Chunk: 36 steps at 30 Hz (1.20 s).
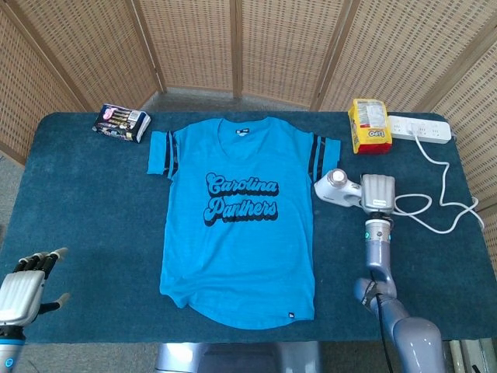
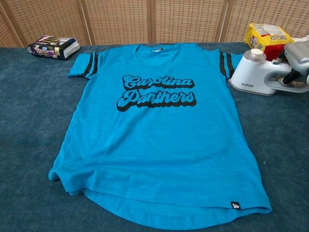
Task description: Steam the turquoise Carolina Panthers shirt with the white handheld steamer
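Your right hand (image 1: pixel 377 193) has its fingers curled over the white handheld steamer (image 1: pixel 338 187), on the counter just right of the flat Carolina Panthers shirt (image 1: pixel 237 217); steaming not begun; left hand (image 1: pixel 22 291) spread, empty.

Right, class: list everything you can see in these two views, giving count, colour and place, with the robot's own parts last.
Shirt: one, turquoise, table centre, flat.
Steamer: one, white, right of shirt.
Snack bag: one, yellow, far right.
Power strip: one, white, far right edge.
Packet: one, dark and multicoloured, far left.
Table: one, dark blue cover.
Left robot hand: one, silver, near left corner, holds nothing.
Right robot hand: one, silver, on the steamer's handle.
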Tool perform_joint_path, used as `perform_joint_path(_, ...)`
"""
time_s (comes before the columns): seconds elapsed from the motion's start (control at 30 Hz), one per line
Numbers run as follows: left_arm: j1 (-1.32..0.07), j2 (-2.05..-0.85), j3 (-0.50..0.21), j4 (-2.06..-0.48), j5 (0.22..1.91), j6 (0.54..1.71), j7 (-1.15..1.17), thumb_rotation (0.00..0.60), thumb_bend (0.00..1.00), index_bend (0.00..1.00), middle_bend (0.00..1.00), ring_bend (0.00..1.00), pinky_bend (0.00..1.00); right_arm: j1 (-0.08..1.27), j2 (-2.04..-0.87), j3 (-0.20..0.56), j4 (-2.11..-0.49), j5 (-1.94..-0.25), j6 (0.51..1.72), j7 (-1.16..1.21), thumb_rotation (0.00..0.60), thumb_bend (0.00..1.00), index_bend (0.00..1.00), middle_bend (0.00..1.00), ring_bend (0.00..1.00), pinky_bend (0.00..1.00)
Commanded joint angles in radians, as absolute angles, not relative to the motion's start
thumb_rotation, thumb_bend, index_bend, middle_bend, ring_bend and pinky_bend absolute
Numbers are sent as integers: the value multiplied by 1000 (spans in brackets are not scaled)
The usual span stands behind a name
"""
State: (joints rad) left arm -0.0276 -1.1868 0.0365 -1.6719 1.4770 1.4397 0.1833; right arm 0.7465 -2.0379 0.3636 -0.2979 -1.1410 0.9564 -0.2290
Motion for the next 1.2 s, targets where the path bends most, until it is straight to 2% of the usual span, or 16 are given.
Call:
perform_joint_path(0.03, -28, -1187, 35, -1670, 1474, 1438, 183, 509, 179, 182, 317, 217, 213, 745, -2018, 371, -335, -1139, 954, -197, 600, 338, 656, 701, 717, 695)
perform_joint_path(0.33, -38, -1194, 34, -1667, 1474, 1422, 189, 510, 180, 183, 317, 217, 214, 716, -1957, 393, -445, -1121, 964, -139, 600, 331, 709, 742, 770, 738)
perform_joint_path(0.6, -58, -1191, 32, -1684, 1508, 1419, 220, 507, 164, 184, 317, 217, 215, 681, -1890, 393, -570, -1124, 1001, -120, 599, 330, 719, 748, 777, 745)
perform_joint_path(0.77, -105, -1192, 48, -1722, 1562, 1359, 287, 492, 132, 183, 317, 217, 215, 650, -1837, 392, -690, -1121, 1044, -143, 600, 330, 719, 748, 777, 744)
perform_joint_path(0.93, -145, -1220, 57, -1748, 1587, 1299, 344, 503, 128, 183, 317, 218, 214, 626, -1792, 391, -799, -1112, 1072, -182, 600, 329, 719, 748, 777, 744)
perform_joint_path(1.2, -218, -1354, 62, -1783, 1575, 1164, 546, 497, 127, 183, 317, 218, 217, 592, -1729, 392, -959, -1088, 1117, -239, 600, 328, 719, 747, 777, 743)
